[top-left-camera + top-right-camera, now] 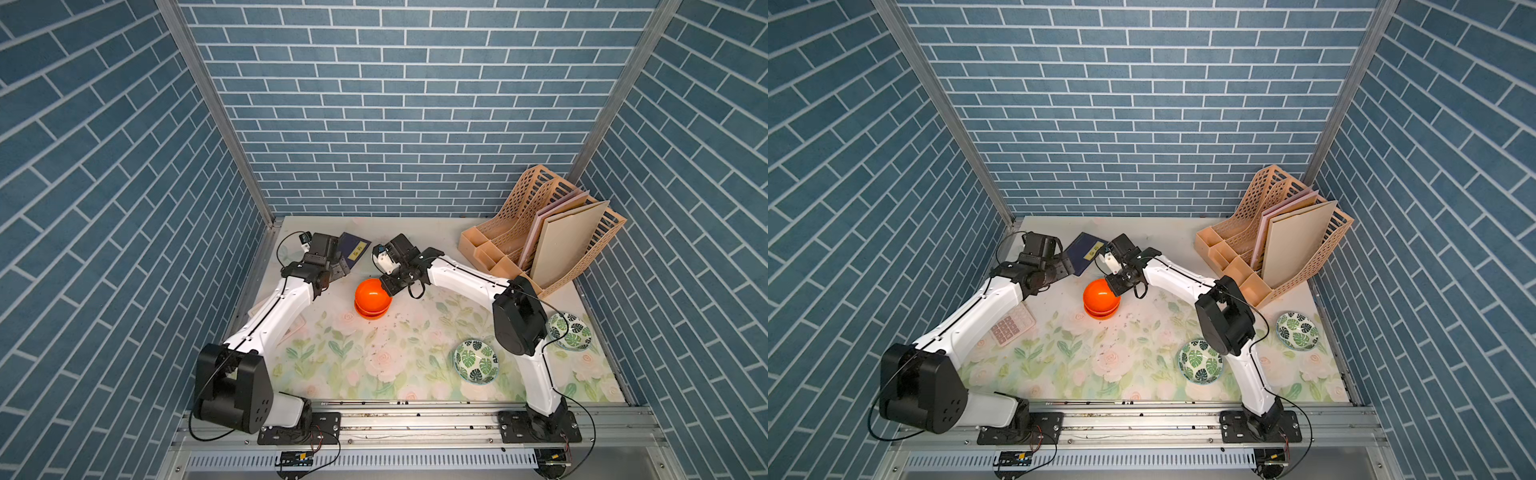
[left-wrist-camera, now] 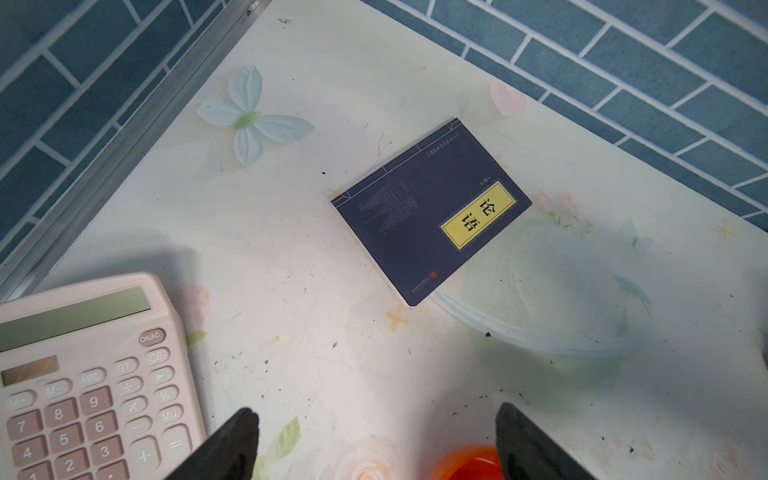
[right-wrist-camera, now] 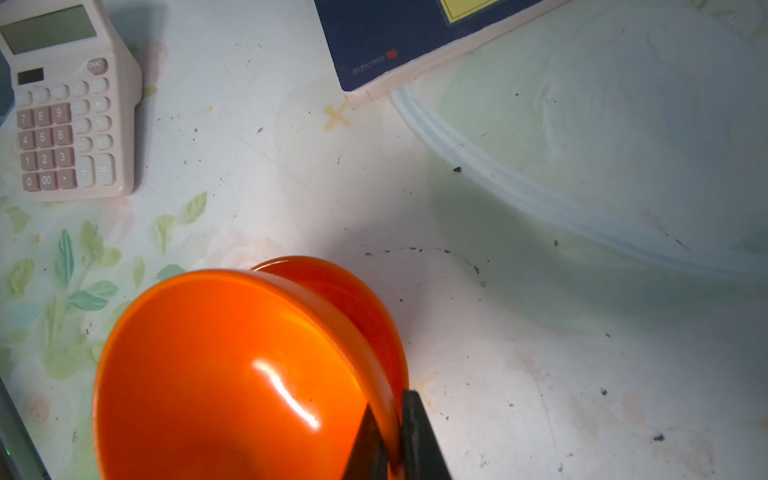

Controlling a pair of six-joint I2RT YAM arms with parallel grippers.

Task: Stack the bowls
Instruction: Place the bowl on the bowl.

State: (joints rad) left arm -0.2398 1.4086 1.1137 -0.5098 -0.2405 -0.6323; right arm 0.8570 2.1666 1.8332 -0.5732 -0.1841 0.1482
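"Now, right arm first. What do I enter?"

"I read the right gripper [image 3: 390,409] as closed on the rim of the upper orange bowl [image 3: 228,374], one finger inside the wall and one outside. That bowl is tilted and sits over the lower orange bowl [image 3: 353,295]. I cannot tell whether the two touch. In both top views the pair lies at about ten o'clock from the centre of the table [image 1: 415,241]."

"And the left arm?"

"I see the left gripper [image 2: 374,415] spread wide with nothing between its fingers. It is above bare table at ten o'clock, near the orange pair."

"The other bowls?"

"Both are upright and well apart from the orange pair. The near leaf-print bowl [image 1: 476,361] is at five o'clock, just beside the right arm. The far leaf-print bowl [image 1: 575,332] is at three o'clock, partly hidden by that arm's elbow."

"Anything else on the table?"

"A dark blue book [image 1: 353,248] with a yellow label lies at eleven o'clock. A pink calculator [image 1: 1011,328] is at nine o'clock, partly under the left arm. A tan file rack [image 1: 503,216] holding boards stands at two o'clock."
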